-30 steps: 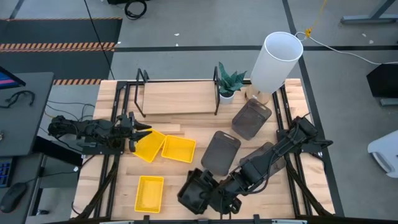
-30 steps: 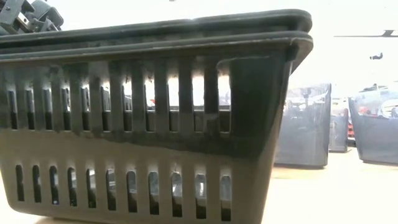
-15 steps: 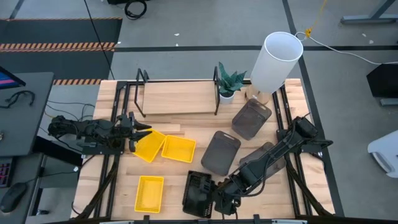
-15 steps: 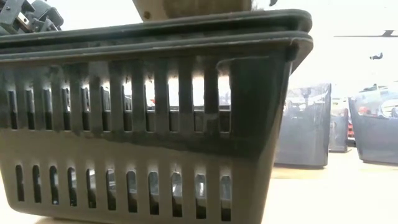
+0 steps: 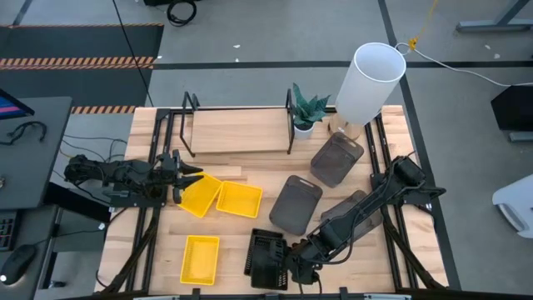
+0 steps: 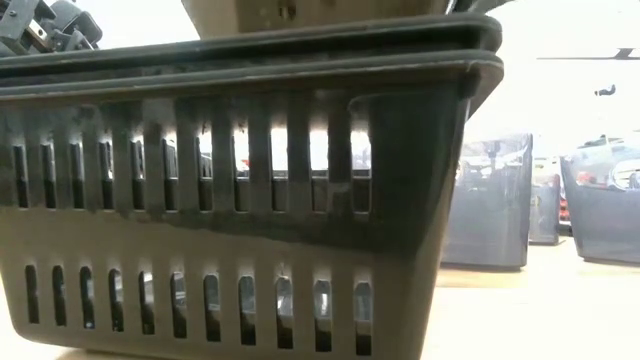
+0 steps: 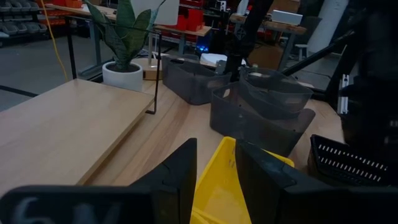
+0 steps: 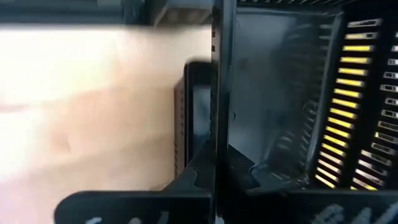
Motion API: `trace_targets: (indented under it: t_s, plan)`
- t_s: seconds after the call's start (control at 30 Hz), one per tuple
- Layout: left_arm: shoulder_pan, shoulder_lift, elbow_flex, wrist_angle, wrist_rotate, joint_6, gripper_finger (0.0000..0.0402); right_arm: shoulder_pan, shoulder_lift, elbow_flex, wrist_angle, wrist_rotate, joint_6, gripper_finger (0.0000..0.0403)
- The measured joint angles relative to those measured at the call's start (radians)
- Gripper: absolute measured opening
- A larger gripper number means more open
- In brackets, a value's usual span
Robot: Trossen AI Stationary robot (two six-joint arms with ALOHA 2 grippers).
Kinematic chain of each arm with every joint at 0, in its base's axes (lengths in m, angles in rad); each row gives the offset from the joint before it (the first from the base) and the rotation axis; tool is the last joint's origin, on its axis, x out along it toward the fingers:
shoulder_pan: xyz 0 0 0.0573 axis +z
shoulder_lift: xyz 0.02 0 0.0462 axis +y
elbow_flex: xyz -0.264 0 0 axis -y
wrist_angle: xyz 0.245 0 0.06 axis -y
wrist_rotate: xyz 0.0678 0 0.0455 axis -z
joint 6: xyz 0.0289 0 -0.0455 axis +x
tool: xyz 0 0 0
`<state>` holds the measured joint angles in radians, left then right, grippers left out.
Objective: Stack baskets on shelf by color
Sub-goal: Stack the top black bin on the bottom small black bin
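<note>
My left gripper [image 5: 185, 180] is part open over a yellow basket [image 5: 202, 197] at the table's left; in its wrist view the yellow rim stands between the fingers [image 7: 214, 186]. Two more yellow baskets [image 5: 239, 200] [image 5: 200, 257] lie flat on the tabletop. My right gripper [image 5: 290, 265] is shut on one black mesh basket, over a stack of others near the near edge. The low view shows them as two nested rims [image 6: 250, 55]. Grey baskets [image 5: 296, 204] [image 5: 337, 158] stand mid-table. The shelf [image 5: 237, 132] stands at the far side, its plank bare. My left gripper hovers over the yellow basket with its fingers apart, holding nothing, coming level from the table's left. The yellow basket rests on the table. My right gripper straddles the black basket's right wall [image 8: 217, 93], one finger [image 8: 194, 118] on one side of it and the other finger [image 8: 249, 177] on the other. It comes slanting from the right. The basket's bottom is above the stack, off the table [image 6: 230, 345].
A potted plant [image 5: 306, 112] and a tall white cylinder [image 5: 371, 79] stand right of the shelf. The shelf's black end posts [image 5: 291, 125] rise at its sides. Bare wood [image 5: 225, 167] lies in front of the shelf.
My right gripper has drawn slightly toward the table's near edge and turned the held black basket about: it was skewed a second ago and is now square to the table edges. The left arm and the yellow basket have kept still.
</note>
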<state>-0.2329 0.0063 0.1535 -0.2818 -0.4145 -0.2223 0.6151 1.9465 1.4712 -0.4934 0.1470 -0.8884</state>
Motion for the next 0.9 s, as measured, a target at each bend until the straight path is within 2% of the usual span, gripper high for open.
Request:
trace_targets:
  t_s: [0.17, 0.47, 0.9]
  plan:
    - [0.000, 0.000, 0.000, 0.000, 0.000, 0.000, 0.0117, 0.000, 0.000, -0.015, 0.001, 0.051, 0.002, 0.0009]
    - [0.000, 0.000, 0.000, 0.000, 0.000, 0.000, 0.0117, 0.000, 0.000, -0.042, 0.014, 0.106, 0.001, 0.0047]
    - [0.000, 0.000, 0.000, 0.000, 0.000, 0.000, 0.0117, -0.005, 0.000, -0.045, 0.022, 0.177, 0.018, 0.0050]
